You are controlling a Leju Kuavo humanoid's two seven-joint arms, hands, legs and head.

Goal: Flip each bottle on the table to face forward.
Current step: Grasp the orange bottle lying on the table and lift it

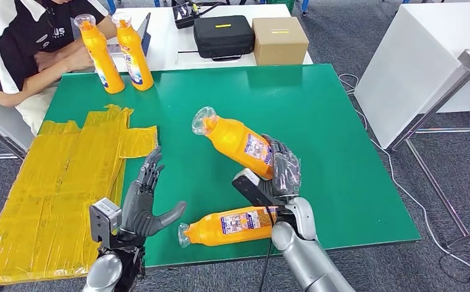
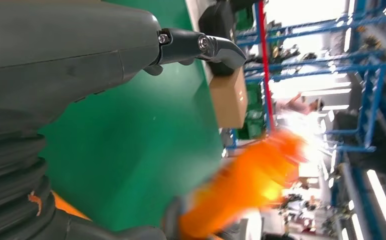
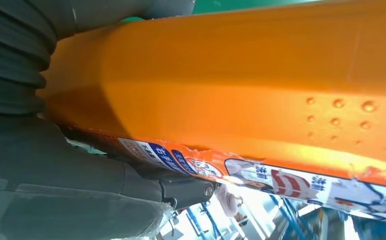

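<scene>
My right hand [image 1: 279,172] grips an orange bottle [image 1: 237,141] by its base and holds it tilted above the green table [image 1: 330,121], cap end toward the far left; its orange body [image 3: 261,85] is close up in the right wrist view. A second orange bottle [image 1: 229,226] lies on its side near the front edge, label up, cap toward my left hand. My left hand [image 1: 144,204] is open, fingers spread, just left of that lying bottle; the one in my right hand appears blurred [image 2: 246,187] in the left wrist view. Two more orange bottles [image 1: 103,55] [image 1: 135,52] stand upright at the far left corner.
A person in a black and white shirt [image 1: 19,42] sits at the far left beside the standing bottles. Yellow plastic sheeting [image 1: 56,182] covers the table's left side. A black case [image 1: 223,35] and a cardboard box [image 1: 279,39] rest on the white table behind.
</scene>
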